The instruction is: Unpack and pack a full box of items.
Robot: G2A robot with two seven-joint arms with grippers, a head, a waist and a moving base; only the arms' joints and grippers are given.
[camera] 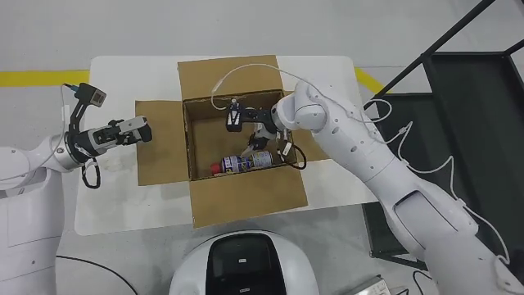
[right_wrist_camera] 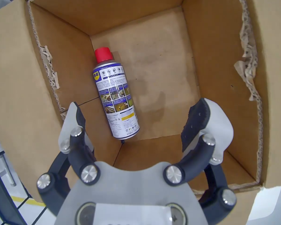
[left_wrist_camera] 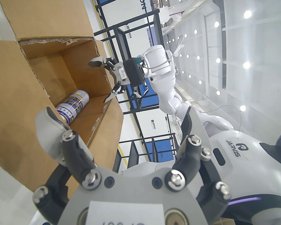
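The red-capped blue spray can lies flat along the robot-side wall of the open brown cardboard box, just below the right gripper. That gripper's jaws are spread

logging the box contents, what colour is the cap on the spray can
Red. The cap on the spray can shows best in the right wrist view.

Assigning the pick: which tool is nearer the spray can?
Right. The right tool hangs open over the box, above the spray can; left tool is outside, by its side flap.
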